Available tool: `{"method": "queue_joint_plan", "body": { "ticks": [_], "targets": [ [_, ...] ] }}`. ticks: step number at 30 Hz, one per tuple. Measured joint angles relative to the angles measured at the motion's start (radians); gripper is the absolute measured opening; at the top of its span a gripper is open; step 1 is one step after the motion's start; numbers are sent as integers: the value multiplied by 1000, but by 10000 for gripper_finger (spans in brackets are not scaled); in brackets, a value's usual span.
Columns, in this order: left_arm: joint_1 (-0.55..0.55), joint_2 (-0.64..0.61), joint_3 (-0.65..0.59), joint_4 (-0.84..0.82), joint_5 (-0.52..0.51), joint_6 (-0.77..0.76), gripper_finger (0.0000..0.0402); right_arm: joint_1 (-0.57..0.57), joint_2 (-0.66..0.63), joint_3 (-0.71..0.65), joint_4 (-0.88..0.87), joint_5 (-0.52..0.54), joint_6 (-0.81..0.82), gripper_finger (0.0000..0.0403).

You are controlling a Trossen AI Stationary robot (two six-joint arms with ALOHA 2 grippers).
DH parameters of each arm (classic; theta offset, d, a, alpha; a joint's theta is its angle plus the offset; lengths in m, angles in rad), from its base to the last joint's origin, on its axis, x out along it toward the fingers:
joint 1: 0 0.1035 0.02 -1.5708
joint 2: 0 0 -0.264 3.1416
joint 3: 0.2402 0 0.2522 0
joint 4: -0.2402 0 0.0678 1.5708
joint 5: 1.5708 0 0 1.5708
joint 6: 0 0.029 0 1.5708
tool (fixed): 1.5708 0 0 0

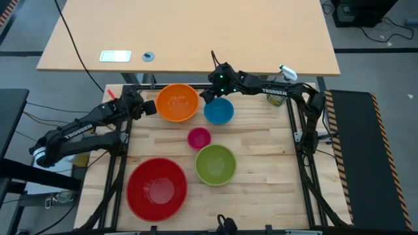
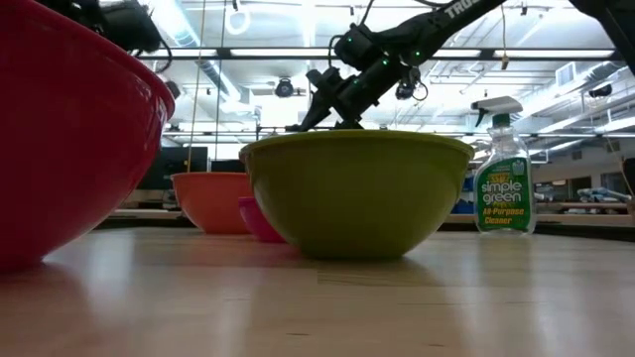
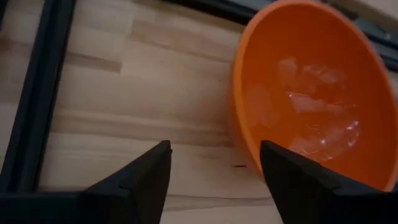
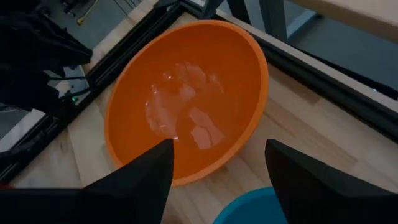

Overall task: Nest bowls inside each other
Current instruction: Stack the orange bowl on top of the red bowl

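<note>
Flanking the orange bowl (image 1: 177,102): left claw (image 1: 149,107), right claw (image 1: 206,96).

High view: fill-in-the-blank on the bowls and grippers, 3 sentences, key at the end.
1. The left gripper, open, sits beside the ____ bowl.
2. The right gripper, open, hovers over the edge of the ____ bowl.
3. The pink bowl lies between the blue bowl and the ____ bowl.

Missing words: orange; blue; green
</note>
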Motion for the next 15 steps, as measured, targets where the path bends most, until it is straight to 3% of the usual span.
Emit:
{"method": "queue_joint_plan", "body": {
  "ticks": [6, 15],
  "targets": [
    [116, 78, 0, 79, 156, 99, 256, -1, 4, 0, 14, 28, -29, 249],
    [125, 55, 0, 87, 182, 141, 256, -17, 68, 25, 83, 40, -25, 248]
  ]
}}
